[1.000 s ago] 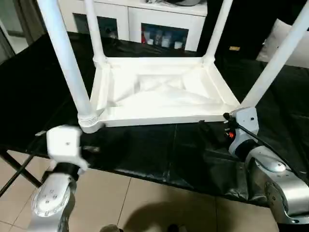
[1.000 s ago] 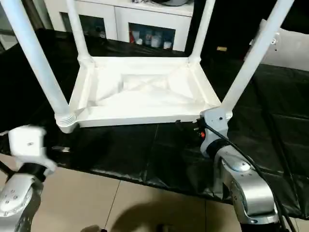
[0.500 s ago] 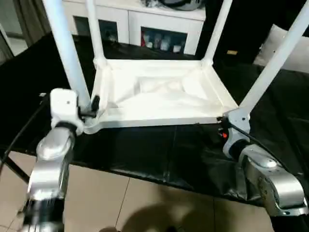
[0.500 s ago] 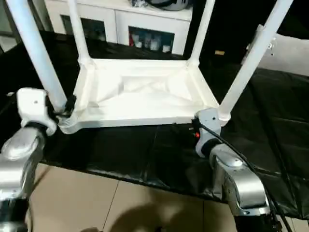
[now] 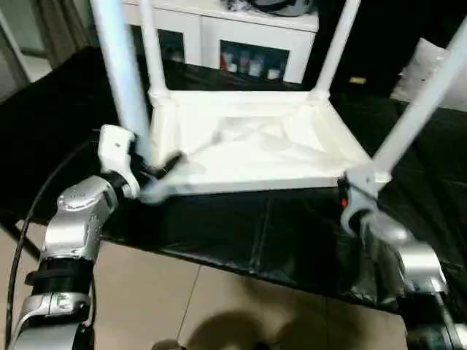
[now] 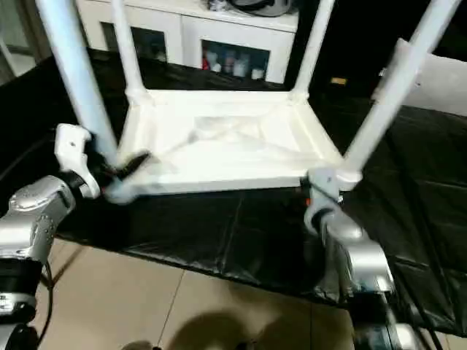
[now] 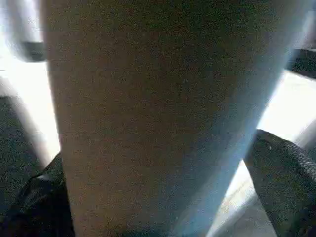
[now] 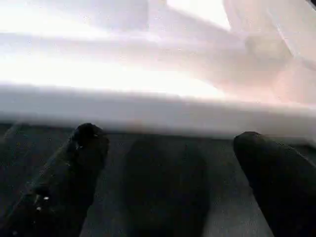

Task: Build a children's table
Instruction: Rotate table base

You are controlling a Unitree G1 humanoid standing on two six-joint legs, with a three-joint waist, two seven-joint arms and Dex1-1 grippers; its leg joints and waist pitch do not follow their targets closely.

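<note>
Between the two grippers the table [image 5: 255, 149] lies upside down on the black cover [image 5: 241, 233], its four white tubular legs rising out of the head views. Its underside faces up: a shallow white tray with raised edges, ribs crossing the middle, and rounded sockets at the corners where the legs are seated. The plastic is plain white; no brand, label or writing can be read on it.

Just ahead of the left gripper [image 5: 157, 171] stands the near left leg [image 5: 124, 80], and the gripper's black fingers [image 7: 284, 182] are spread wide to either side of it at the corner socket. In the left wrist view the leg looms between them, with dark fingers at both lower edges; whether they touch it cannot be told.

Directly before the right gripper [image 8: 168, 177] runs the table's near edge [image 8: 148, 111], close to the near right leg [image 5: 419, 95]. Its fingers [image 8: 74, 168] are spread wide too, resting low over the cover and holding nothing, tips just short of the white rim.

Beyond the table stands a white cabinet [image 5: 241, 44] with glass doors and small items behind them, too blurred to read.
</note>
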